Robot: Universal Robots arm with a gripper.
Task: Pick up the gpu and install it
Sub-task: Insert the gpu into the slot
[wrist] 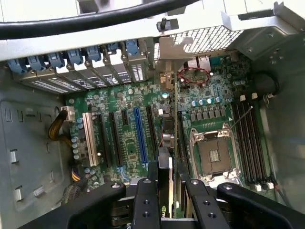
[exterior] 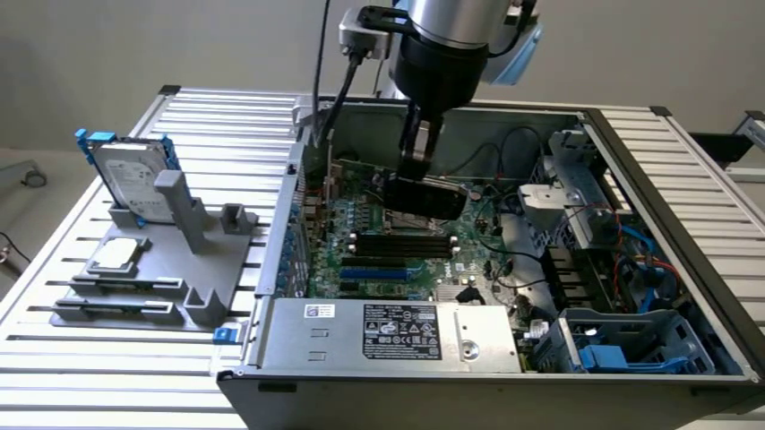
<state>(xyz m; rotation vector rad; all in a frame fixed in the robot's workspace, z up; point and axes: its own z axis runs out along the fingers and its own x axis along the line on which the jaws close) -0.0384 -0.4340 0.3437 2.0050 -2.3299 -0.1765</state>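
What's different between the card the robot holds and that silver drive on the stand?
The gpu shows a black cover; the hard drive is silver with a blue frame. The gpu hangs in the gripper inside the computer case; the hard drive stands in a gray stand outside it. Both are flat, rectangular and held upright.

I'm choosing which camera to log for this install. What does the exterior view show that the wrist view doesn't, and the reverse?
Exterior view: the hard drive standing in the grey holder on the table beside the computer case, with a small silver chip on the same holder. Wrist view: the CPU socket and a yellow cable bundle. Both: the gripper shut on the gpu, held over the motherboard.
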